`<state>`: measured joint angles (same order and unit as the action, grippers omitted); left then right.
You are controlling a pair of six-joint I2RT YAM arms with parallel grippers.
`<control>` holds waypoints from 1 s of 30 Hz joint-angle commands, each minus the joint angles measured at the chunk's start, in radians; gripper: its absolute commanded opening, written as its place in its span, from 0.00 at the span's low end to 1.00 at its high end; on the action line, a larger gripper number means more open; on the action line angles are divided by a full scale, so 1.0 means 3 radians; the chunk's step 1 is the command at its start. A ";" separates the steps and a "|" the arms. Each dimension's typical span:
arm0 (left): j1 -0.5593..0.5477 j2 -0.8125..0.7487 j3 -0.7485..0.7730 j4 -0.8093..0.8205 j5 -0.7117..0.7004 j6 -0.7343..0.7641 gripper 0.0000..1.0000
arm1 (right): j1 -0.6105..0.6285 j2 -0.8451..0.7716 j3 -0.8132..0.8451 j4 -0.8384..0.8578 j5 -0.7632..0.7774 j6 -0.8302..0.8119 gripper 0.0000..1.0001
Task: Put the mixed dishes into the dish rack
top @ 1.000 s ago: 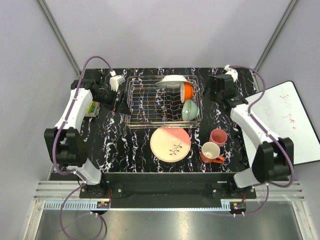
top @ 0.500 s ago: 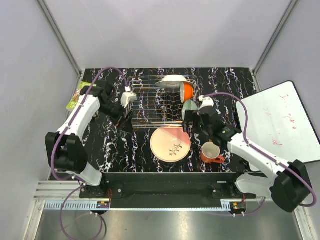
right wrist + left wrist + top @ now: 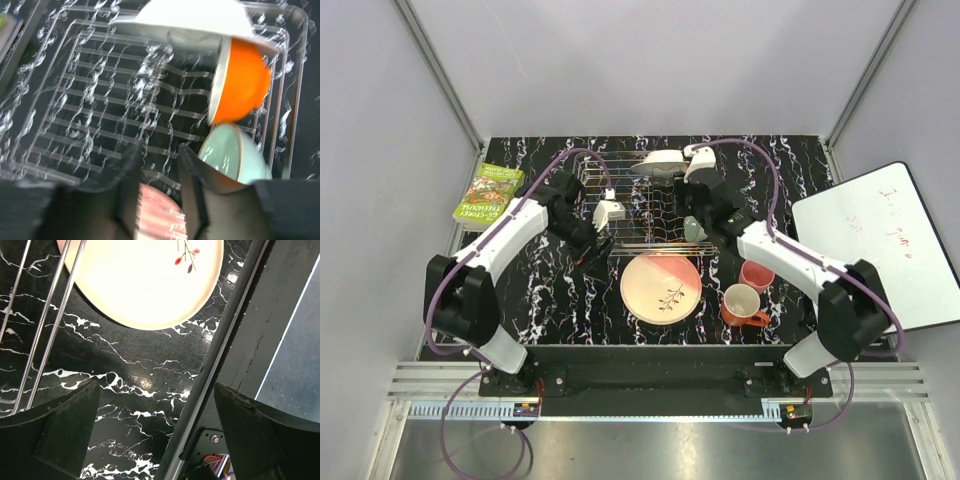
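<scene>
One careless drop of the right gripper (image 3: 160, 150), half-closed on nothing above the dish rack (image 3: 95, 75) at the surface's (image 3: 570, 310) far edge, could clip the pale green bowl (image 3: 232, 155) beside the orange bowl (image 3: 242, 82); left gripper (image 3: 156, 405) gapes empty by the peach plate (image 3: 661, 287); counted: two plates, two bowls, one pink cup (image 3: 757, 274), one orange mug (image 3: 742, 303).

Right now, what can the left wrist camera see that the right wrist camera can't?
Only the left wrist view shows the dark twig motif on the peach-pink round plate, and the table's front edge. Only the right wrist view shows the white round plate, the orange bowl and the pale green bowl, all in the silver wire dish rack. Both views catch part of the peach-pink plate, some rack wires and the black marbled tabletop.
</scene>
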<state>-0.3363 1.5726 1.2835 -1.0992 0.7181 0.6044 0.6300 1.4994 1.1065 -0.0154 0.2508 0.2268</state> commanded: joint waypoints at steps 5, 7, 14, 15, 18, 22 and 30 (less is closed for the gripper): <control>0.0006 -0.0031 -0.0177 0.0294 -0.0108 0.0015 0.99 | -0.0029 0.0529 0.0479 0.0215 0.0330 -0.0342 0.36; 0.0006 -0.0052 -0.0218 0.0330 -0.0113 0.0010 0.99 | -0.0039 0.0631 0.0520 0.0235 0.0274 -0.0316 0.36; 0.0006 -0.0073 -0.0208 0.0346 -0.0123 -0.0005 0.99 | -0.0172 0.0877 0.0520 0.0481 0.0166 -0.0321 0.34; 0.0006 -0.0073 -0.0208 0.0346 -0.0129 -0.0005 0.99 | -0.0193 0.0887 0.0520 0.0522 0.0166 -0.0321 0.34; 0.0006 -0.0073 -0.0208 0.0346 -0.0134 -0.0015 0.99 | -0.0285 0.0928 0.0510 0.0593 0.0166 -0.0326 0.34; 0.0011 -0.0078 -0.0229 0.0346 -0.0129 -0.0021 0.99 | -0.0382 0.0918 0.0454 0.0634 0.0146 -0.0291 0.33; 0.0011 -0.0062 -0.0208 0.0366 -0.0129 -0.0056 0.99 | -0.0423 0.0857 0.0285 0.0685 0.0197 -0.0260 0.34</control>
<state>-0.3367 1.5852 1.2163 -1.0176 0.6804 0.5945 0.5144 1.7794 1.2125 0.1486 0.2939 0.1429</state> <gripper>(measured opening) 0.988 0.337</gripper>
